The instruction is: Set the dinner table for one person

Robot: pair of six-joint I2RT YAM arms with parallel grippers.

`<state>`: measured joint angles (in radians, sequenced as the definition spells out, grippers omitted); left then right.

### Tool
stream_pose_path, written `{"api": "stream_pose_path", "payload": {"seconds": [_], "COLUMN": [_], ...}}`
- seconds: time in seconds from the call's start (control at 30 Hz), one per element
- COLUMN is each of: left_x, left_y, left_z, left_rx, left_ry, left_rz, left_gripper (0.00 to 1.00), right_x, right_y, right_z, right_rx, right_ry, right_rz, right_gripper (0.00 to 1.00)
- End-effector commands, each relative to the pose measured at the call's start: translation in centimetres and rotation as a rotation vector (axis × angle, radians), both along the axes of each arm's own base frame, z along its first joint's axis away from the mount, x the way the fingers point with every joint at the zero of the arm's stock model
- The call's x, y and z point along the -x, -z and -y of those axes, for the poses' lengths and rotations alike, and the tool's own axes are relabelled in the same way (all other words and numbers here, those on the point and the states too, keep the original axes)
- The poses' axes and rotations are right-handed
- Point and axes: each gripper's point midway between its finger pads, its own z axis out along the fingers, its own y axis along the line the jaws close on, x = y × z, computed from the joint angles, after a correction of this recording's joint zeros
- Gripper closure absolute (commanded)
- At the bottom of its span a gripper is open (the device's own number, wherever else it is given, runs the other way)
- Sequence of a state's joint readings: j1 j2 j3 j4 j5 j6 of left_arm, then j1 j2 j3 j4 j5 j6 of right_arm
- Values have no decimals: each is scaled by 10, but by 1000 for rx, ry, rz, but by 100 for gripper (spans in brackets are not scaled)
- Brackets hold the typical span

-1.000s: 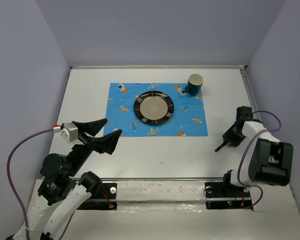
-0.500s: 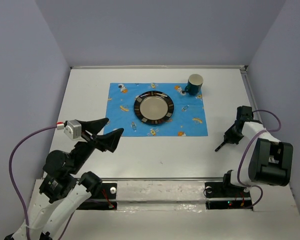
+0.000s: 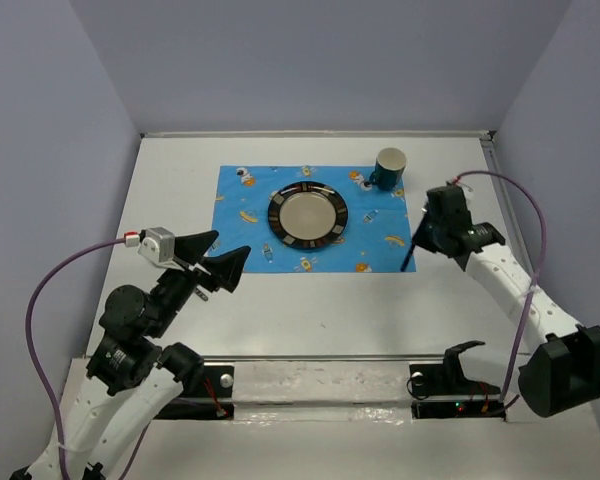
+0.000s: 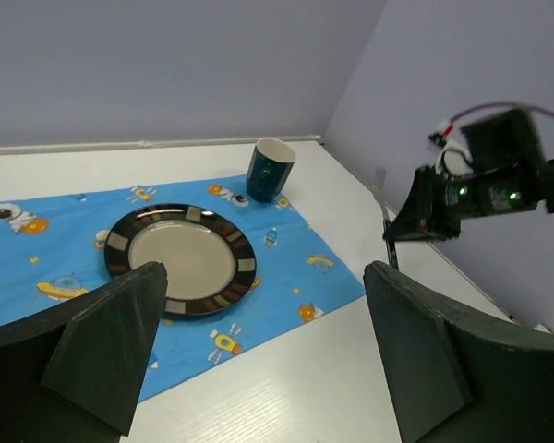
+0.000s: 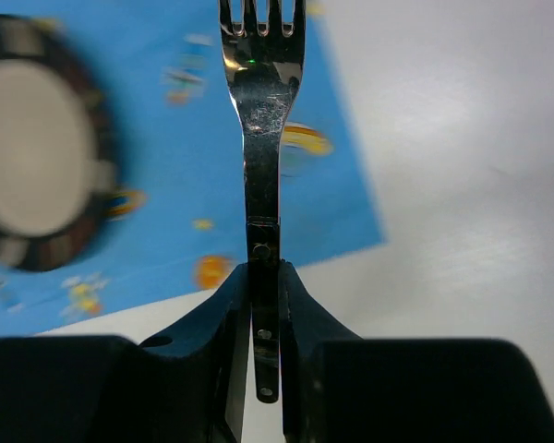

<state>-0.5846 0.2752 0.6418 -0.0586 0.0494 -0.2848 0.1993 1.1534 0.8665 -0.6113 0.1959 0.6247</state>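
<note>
Right hand (image 5: 263,277) pinched narrow on a slim silver metal fork (image 5: 261,111), carried from the right of the large matte white surface (image 3: 320,320) to the right edge of the blue cartoon-printed cloth placemat (image 3: 245,215), ready for laying; left hand (image 3: 227,246) wide, idle.

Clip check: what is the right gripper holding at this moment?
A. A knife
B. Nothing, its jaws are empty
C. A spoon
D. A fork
D: the right wrist view shows the right gripper clamped on the handle of a fork, whose tines point up.
</note>
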Motion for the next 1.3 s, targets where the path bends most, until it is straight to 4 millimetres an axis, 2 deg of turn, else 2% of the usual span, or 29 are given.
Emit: {"api": "stream_pose_path", "payload": {"seconds": [0.0, 0.03, 0.07, 0.1, 0.13, 0.17, 0.2, 0.23, 0.27, 0.3, 0.33, 0.37, 0.4, 0.43, 0.47, 0.5, 0.53, 0.57, 0.6, 0.63, 0.7, 0.73, 0.77, 0.87, 1.07, 1.27], "left_x": [-12, -13, -12, -11, -12, -8, -10, -8, -10, -9, -16, -19, -19, -18, -16, -17, -19, -21, -25, -25, -24, -23, -23, -22, -24, -23], "left_y": [-17, -16, -18, -21, -28, -39, -39, -48, -49, -50, -38, -31, -23, -22, -23, -21, -20, -21, -17, -17, -17, -18, -19, -19, -17, -18], "left_z": [-8, -7, -8, -9, -17, -23, -27, -39, -46, -54, -62, -65, -68, -68, -66, -63, -60, -58, -54, -52, -53, -55, -56, -56, -54, -54], "left_rx": [-4, -6, -1, 5, 21, 31, 24, 39, 39, 46, 49, 51, 71, 78, 81, 74, 68, 58, 41, 38, 42, 46, 47, 47, 39, 44], "left_ry": [-64, -67, -67, -66, -108, -127, -149, -202, -241, -277, -334, -357, -371, -369, -353, -340, -335, -332, -322, -315, -314, -320, -324, -322, -318, -315], "left_rz": [27, 20, 23, 29, 40, 71, 72, 92, 96, 103, 81, 68, 54, 51, 54, 53, 51, 53, 40, 39, 43, 44, 48, 49, 43, 49], "left_gripper": [1, 1, 1, 1, 1, 1, 1, 1, 1, 1, 1, 1, 1, 1, 1, 1, 1, 1, 1, 1, 1, 1, 1, 1, 1, 1], "right_x": [-41, -46, -59, -66, -72, -88, -95, -105, -110, -121, -128, -137, -141, -144, -152, -151, -151, -157, -156, -160, -162, -162, -162, -160, -156, -144], "right_y": [-78, -103, -88, -92, -119, -94, -95, -124, -96, -93, -89, -108, -80, -100, -71, -83, -78, -54, -63, -41, -34, -25, -9, 8, 19, 32], "right_z": [-88, -130, -161, -185, -222, -247, -265, -294, -300, -330, -342, -359, -377, -383, -395, -413, -424, -430, -442, -448, -456, -459, -461, -462, -460, -463], "right_rx": [-33, -68, -64, -69, -94, -72, -82, -127, -104, -143, -160, -196, -186, -219, -216, -277, -290, -278, -300, -294, -312, -311, -302, -300, -298, -305], "right_ry": [-150, -242, -295, -331, -394, -424, -444, -468, -477, -508, -516, -525, -543, -550, -559, -580, -590, -588, -601, -602, -614, -623, -627, -633, -626, -636], "right_rz": [217, 269, 238, 254, 318, 279, 284, 353, 304, 310, 306, 351, 317, 355, 315, 330, 330, 304, 324, 297, 290, 276, 252, 217, 189, 146], "right_gripper": [100, 100, 100, 100, 100, 100, 100, 100, 100, 100, 100, 100, 100, 100, 100, 100, 100, 100, 100, 100, 100, 100, 100, 100, 100, 100]}}
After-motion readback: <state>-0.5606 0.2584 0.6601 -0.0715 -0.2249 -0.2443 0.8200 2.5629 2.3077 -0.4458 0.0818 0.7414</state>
